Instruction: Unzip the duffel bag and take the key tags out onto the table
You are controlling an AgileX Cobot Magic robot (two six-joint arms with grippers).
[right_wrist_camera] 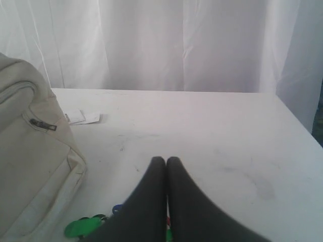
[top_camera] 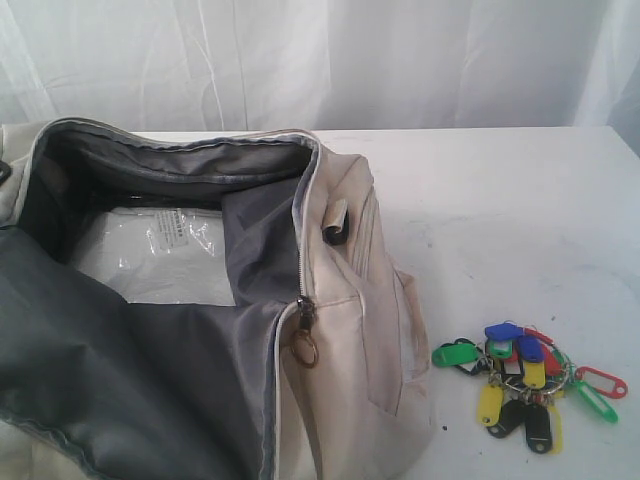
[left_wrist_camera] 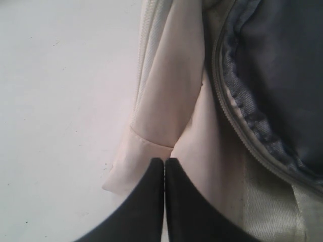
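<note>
Though bunched on metal rings, key tags [top_camera: 530,385] judged light, hard, slippery, loose-jointed; lying on worktop [top_camera: 500,200] just beside unzipped duffel bag [top_camera: 340,260]. Best hold: central ring cluster. Closed, empty: left gripper [left_wrist_camera: 164,160], right gripper [right_wrist_camera: 166,159].

White curtain [top_camera: 300,60] across back, soft vertical folds, lit bright. Clear plastic packet [top_camera: 165,255], crinkly & shiny, w/ small dark print near one edge. Small white paper slip [right_wrist_camera: 83,117] lies flat, well fwd of curtain.
</note>
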